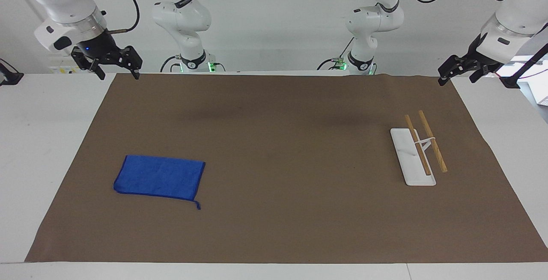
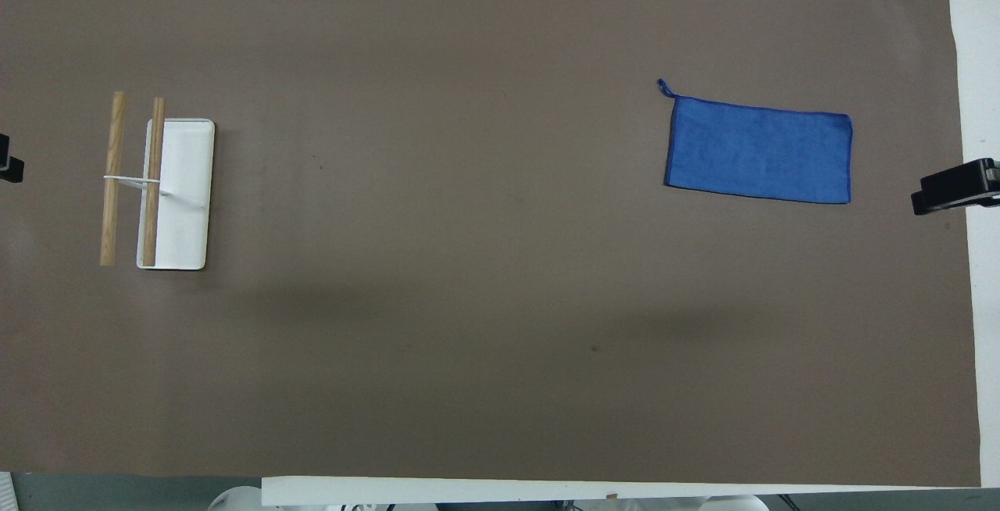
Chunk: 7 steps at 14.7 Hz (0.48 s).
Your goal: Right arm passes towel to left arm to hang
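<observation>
I see the towel point(image 1: 159, 177) lying flat on the brown mat point(image 1: 282, 164) that covers the worktop point(image 1: 43, 143), toward the right arm's end. Its short loop point(image 1: 197, 205) trails from the corner farthest from the robots. Nothing touches it.

My right gripper point(image 1: 115, 67) hangs in the air over the middle part of the mat's edge at the right arm's end, well apart from the towel. Its fingers stand spread, with nothing between them. In the overhead view only its black tip point(image 2: 955, 185) pokes in at the edge.

My left gripper point(image 1: 459, 72) hangs over the middle part of the mat's edge at the left arm's end, jaws spread and empty too. The overhead view shows only a sliver of it point(image 2: 8, 159).

The hanging rack point(image 1: 418, 151) sits toward the left arm's end: a white base plate point(image 1: 406, 151) with two wooden rails point(image 1: 433, 142) carried on a thin white bracket. The rack and towel are well apart, with bare mat between them.
</observation>
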### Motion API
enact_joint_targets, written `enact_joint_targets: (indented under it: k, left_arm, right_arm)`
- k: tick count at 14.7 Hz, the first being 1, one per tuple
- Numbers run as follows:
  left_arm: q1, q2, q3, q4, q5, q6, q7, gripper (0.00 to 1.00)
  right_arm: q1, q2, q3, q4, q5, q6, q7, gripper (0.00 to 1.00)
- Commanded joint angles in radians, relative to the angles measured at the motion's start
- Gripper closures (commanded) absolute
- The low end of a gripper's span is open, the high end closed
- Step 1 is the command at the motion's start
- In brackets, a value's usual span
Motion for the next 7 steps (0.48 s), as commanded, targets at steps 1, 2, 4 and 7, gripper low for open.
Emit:
enact_joint_targets:
  k: [1, 2, 4, 7]
  left_arm:
    - [0.002, -0.024, 0.001, -0.026, 0.016, 0.009, 0.004, 0.00]
    - [0.002, -0.024, 0.001, -0.026, 0.016, 0.009, 0.004, 0.00]
    - [0.002, -0.024, 0.001, -0.026, 0.016, 0.009, 0.005, 0.00]
    - [0.002, -0.024, 0.001, -0.026, 0.016, 0.009, 0.004, 0.00]
  right_arm:
    - [-0.001, -0.022, 0.003, -0.088, 0.015, 0.142, -0.041, 0.00]
    - [-0.001, -0.011, 0.003, -0.127, 0.015, 0.213, -0.036, 0.00]
    - [-0.001, 0.064, 0.004, -0.149, 0.017, 0.310, -0.025, 0.00]
    - [0.003, 0.225, 0.009, -0.151, 0.017, 0.483, 0.030, 0.00]
